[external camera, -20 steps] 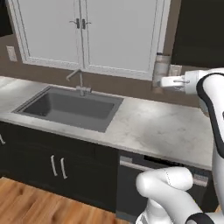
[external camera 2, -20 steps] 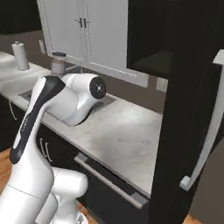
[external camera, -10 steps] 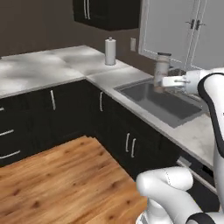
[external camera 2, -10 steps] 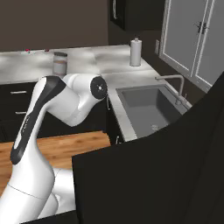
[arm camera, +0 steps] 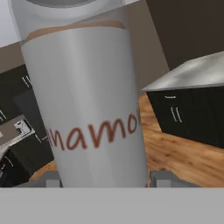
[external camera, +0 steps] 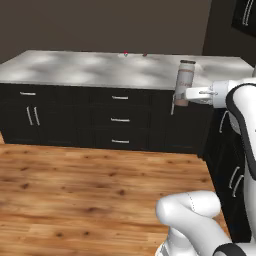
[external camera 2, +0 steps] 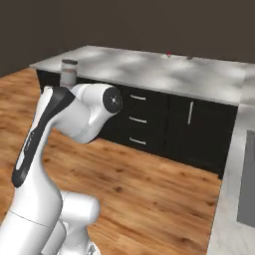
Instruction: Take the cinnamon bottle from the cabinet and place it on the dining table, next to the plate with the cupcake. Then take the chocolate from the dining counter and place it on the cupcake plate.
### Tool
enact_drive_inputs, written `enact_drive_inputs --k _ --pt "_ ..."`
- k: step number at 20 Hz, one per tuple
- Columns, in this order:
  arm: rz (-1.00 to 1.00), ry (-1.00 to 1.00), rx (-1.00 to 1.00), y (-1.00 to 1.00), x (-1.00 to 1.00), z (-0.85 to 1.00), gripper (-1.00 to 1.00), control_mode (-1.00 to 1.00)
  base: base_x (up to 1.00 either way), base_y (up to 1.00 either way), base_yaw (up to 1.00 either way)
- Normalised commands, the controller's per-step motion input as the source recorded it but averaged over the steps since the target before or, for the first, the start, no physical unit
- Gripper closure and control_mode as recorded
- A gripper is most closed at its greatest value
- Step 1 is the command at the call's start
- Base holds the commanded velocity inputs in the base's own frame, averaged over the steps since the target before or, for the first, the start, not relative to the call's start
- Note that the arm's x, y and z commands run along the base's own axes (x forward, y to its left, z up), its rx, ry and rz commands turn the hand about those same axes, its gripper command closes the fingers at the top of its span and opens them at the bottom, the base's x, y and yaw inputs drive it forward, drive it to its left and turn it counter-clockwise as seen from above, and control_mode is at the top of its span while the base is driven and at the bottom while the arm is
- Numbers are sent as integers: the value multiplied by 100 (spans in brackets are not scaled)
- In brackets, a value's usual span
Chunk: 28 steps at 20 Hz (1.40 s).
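Observation:
My gripper (external camera: 194,93) is shut on the cinnamon bottle (external camera: 184,82), a tan cylinder with a pale label and dark cap, held upright in the air. The right base view shows the bottle's top (external camera 2: 68,71) behind my arm. In the hand view the bottle (arm camera: 87,100) stands between my fingertips (arm camera: 168,177). Ahead runs the dining table (external camera: 75,67), a long marbled top on dark drawers. Far back on it sit a tiny pink-red cupcake (external camera: 125,53) and a small reddish chocolate (external camera: 145,54). The plate is too small to make out.
Open wooden floor (external camera: 75,190) lies between me and the table. Dark drawer units with silver handles (external camera: 120,120) front the table. A dark wall cupboard corner (external camera: 245,17) shows at top right. A grey counter edge (external camera 2: 239,189) runs along my right side.
The whole picture has swung round with the base: the sink and white cupboards are gone and the long marbled table is ahead. The bottle stays in my gripper.

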Motion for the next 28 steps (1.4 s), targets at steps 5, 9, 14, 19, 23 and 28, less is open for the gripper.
enact_drive_inputs --k 5,9,14,19,23,28 --pt "0 0 0 0 0 0 100 100 12 2 92" --pt "0 0 0 0 0 0 100 100 63 26 42" --pt "0 0 0 0 0 0 100 100 93 44 7" --pt "0 0 0 0 0 0 100 100 94 35 0" --pt "0 0 0 0 0 0 100 100 94 33 -2" --pt "0 0 0 0 0 0 100 100 94 30 -4"
